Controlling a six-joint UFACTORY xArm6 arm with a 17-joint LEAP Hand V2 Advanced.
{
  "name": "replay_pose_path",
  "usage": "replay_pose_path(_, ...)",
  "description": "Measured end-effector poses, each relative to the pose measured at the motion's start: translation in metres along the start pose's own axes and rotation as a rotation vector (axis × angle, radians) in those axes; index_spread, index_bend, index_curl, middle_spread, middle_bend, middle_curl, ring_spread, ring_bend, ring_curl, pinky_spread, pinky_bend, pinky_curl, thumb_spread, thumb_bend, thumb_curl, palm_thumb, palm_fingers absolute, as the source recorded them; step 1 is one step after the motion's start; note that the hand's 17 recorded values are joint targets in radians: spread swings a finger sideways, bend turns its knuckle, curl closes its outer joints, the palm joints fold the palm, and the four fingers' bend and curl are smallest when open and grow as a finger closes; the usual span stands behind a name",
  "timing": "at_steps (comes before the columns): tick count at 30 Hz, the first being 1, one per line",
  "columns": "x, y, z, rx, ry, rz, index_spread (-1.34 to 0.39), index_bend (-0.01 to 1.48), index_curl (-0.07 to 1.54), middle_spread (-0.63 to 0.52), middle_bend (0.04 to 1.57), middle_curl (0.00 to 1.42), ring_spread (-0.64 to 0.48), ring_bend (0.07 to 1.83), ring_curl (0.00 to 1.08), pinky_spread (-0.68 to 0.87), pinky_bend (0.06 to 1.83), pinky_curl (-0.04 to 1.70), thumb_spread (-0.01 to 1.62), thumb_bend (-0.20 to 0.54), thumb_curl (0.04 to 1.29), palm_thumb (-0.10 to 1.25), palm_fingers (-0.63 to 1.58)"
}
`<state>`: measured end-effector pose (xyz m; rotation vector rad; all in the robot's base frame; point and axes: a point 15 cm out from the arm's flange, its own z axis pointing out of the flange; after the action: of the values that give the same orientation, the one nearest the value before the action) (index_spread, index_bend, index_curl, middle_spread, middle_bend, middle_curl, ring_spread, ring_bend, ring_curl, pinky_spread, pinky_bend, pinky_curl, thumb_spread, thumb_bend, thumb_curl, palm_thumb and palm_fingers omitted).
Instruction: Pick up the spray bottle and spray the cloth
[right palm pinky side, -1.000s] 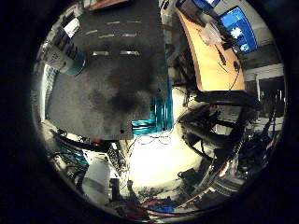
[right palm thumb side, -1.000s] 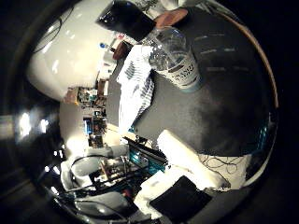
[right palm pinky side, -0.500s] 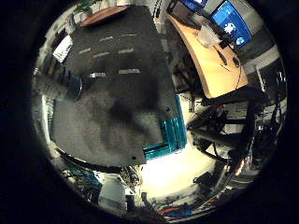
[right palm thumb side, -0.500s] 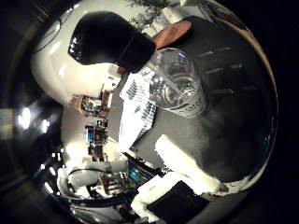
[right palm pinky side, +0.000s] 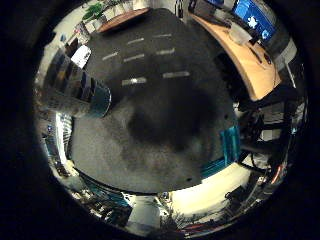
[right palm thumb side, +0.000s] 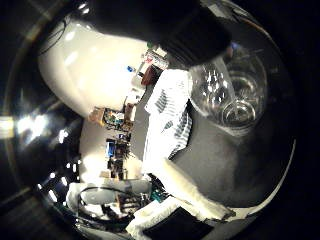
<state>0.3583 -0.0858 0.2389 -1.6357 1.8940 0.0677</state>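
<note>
Dark grey matting covers the table (right palm pinky side: 170, 130) in the little finger side view; the spray bottle (right palm pinky side: 75, 92) stands on it near one edge, its labelled body and teal base showing; a wooden desk (right palm pinky side: 245, 60) lies beyond the table. Thumb side view: the clear bottle fills much of the picture, close to the palm; the striped white cloth (right palm thumb side: 170, 120) lies just beside it on the mat; white parts of the hand (right palm thumb side: 195, 197) reach in; whether its fingers are curled cannot be told.

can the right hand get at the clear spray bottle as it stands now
Probably yes: the clear plastic spray bottle with a black head stands upright on the dark grey table mat, filling much of the thumb side view, beside the white striped cloth; nothing lies between.
</note>
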Motion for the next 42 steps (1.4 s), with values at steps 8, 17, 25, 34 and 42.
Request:
replay_pose_path(8, -0.015, -0.013, 0.003, 0.083, -0.086, -0.008, -0.15, 0.15, 0.26, 0.24, 0.20, 0.32, 0.24, 0.33, 0.26, 0.38, 0.50, 0.31, 1.16, -0.019, 0.26, 0.48, 0.01)
replay_pose_path(17, -0.020, -0.007, 0.014, 0.111, -0.140, 0.000, -0.15, 0.15, 0.26, 0.25, 0.20, 0.33, 0.24, 0.36, 0.27, 0.39, 0.49, 0.30, 1.16, -0.018, 0.27, 0.48, 0.04)
replay_pose_path(25, -0.025, -0.013, 0.014, 0.143, -0.166, -0.008, -0.13, 0.15, 0.25, 0.24, 0.22, 0.33, 0.24, 0.39, 0.27, 0.39, 0.49, 0.30, 1.16, -0.018, 0.27, 0.50, 0.06)
replay_pose_path(34, -0.028, -0.019, 0.012, 0.177, -0.189, 0.000, -0.13, 0.15, 0.25, 0.19, 0.27, 0.35, 0.20, 0.45, 0.27, 0.37, 0.49, 0.29, 1.15, -0.015, 0.28, 0.54, 0.20)
replay_pose_path(42, -0.028, -0.013, 0.020, 0.185, -0.216, 0.016, -0.18, 0.16, 0.28, 0.02, 0.38, 0.40, 0.03, 0.60, 0.31, 0.19, 0.44, 0.26, 1.16, -0.014, 0.28, 0.60, 0.38)
